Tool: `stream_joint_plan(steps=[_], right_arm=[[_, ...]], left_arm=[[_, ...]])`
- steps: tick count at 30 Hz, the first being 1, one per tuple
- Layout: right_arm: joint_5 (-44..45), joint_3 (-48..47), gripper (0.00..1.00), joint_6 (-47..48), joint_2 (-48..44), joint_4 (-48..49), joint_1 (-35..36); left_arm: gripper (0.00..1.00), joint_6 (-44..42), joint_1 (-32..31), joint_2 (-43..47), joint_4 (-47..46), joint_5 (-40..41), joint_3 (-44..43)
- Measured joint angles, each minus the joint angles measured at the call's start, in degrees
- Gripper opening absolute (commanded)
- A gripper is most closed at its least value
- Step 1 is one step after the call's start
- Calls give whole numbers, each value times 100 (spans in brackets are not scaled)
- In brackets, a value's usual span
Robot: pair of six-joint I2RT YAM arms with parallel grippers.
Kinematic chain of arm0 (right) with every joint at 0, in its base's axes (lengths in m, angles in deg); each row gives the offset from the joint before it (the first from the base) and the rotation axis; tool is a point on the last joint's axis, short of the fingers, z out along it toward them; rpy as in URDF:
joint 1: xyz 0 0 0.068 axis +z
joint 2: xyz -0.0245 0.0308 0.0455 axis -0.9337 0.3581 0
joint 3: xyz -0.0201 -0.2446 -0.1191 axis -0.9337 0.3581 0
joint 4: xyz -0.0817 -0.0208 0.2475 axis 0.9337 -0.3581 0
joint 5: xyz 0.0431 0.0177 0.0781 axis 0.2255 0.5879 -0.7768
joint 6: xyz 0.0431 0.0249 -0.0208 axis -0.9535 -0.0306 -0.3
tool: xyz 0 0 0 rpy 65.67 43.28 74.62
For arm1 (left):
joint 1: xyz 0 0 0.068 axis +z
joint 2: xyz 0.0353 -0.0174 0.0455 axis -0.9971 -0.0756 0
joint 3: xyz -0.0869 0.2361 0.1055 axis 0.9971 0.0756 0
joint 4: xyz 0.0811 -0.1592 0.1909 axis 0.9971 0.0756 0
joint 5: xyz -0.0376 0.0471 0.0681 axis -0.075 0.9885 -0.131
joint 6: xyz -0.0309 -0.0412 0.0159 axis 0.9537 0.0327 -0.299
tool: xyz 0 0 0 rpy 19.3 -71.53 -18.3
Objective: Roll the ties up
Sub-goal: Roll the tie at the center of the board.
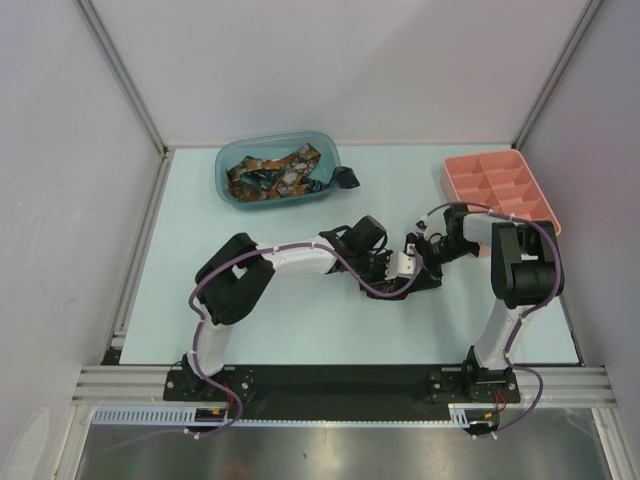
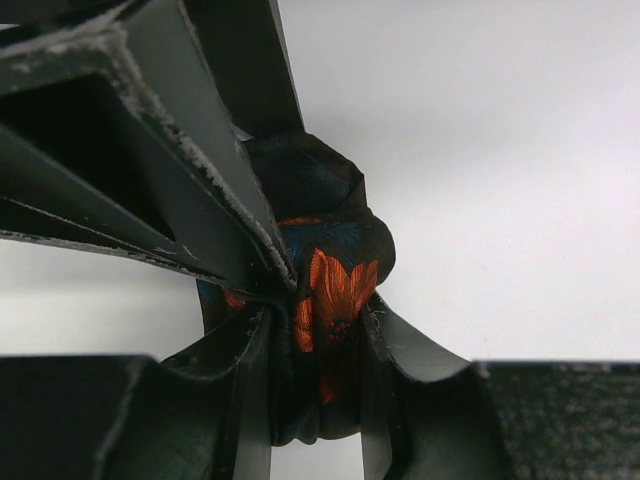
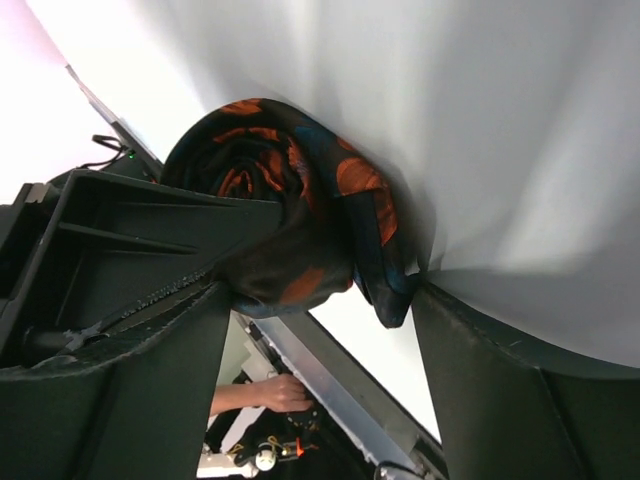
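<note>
Where the two arms meet over the pale matte table [image 1: 300,310], the left gripper [image 1: 398,268] and right gripper [image 1: 425,252] sit tip to tip, and what lies between them is too small to make out. Behind them, loose ties [image 1: 270,175] lie heaped in a blue plastic bin [image 1: 222,175], with a salmon compartment tray [image 1: 452,182] to the right. From the left wrist, the rolled tie [image 2: 335,285] is a tight, soft dark bundle with orange-red flowers and a blue sheen. It is pinched between the left jaws, which are partly closed on its lower half, while the right gripper's scuffed black fingers [image 2: 200,170] lie against its side. From the right wrist, the roll's spiral end shows. It sits across the tips of the widely spread right jaws, and I cannot tell whether they press it.
</note>
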Motion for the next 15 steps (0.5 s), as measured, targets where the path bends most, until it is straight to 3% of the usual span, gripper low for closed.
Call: stream_joint_plan(steps=[15], right_arm=[[-293,455,80,-39,-387,1029,160]], left_arm=[[17,11,125,-9,205,-111,-42]])
